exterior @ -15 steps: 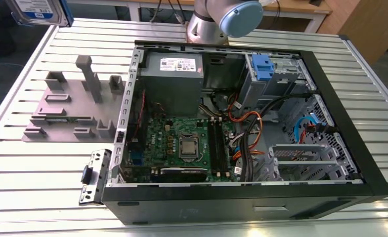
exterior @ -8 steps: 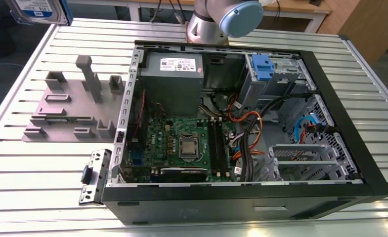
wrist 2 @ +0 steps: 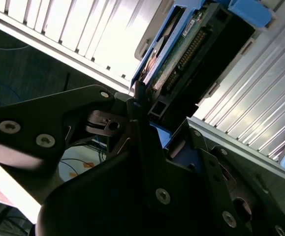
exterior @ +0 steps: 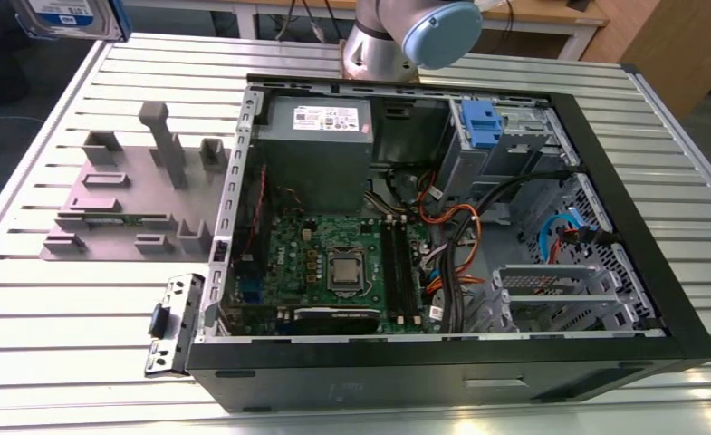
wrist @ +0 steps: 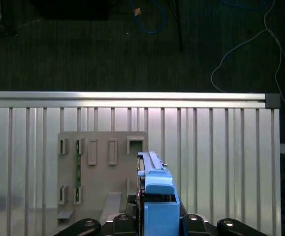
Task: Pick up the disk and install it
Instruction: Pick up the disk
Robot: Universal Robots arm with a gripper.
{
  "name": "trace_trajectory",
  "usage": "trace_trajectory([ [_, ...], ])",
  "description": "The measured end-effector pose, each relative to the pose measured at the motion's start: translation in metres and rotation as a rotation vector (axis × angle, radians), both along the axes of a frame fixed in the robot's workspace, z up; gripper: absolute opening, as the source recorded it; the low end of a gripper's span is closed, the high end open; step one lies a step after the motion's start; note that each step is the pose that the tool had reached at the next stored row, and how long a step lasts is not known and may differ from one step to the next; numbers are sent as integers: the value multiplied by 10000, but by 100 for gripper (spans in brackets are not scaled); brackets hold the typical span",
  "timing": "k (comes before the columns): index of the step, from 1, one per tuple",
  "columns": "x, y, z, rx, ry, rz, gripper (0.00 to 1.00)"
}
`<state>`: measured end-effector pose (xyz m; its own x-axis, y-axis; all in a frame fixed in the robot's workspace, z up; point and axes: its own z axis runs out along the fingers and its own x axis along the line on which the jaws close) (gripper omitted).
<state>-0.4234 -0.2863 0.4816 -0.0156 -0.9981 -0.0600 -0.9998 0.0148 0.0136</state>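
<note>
Disk, a flat silver-metal hard drive in a blue plastic bracket (exterior: 72,18), is held aloft over the slatted metal table (exterior: 41,362), well apart from the open black computer case (exterior: 391,376). Black gripper (wrist 2: 159,123) pinches one end only. Likely risk: the drive pivots or slips in that short grip.

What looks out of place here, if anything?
One open part: the small grey metal card-slot latch is swung out at the corner of the open computer case, on the exterior view's left. Otherwise nothing stands out: the gripper holds the disk, with no visible damage.
</note>
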Motion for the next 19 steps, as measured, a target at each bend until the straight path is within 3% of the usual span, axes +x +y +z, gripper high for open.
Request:
trace_trajectory([
  [19,0,0,110,8,1,0,36],
])
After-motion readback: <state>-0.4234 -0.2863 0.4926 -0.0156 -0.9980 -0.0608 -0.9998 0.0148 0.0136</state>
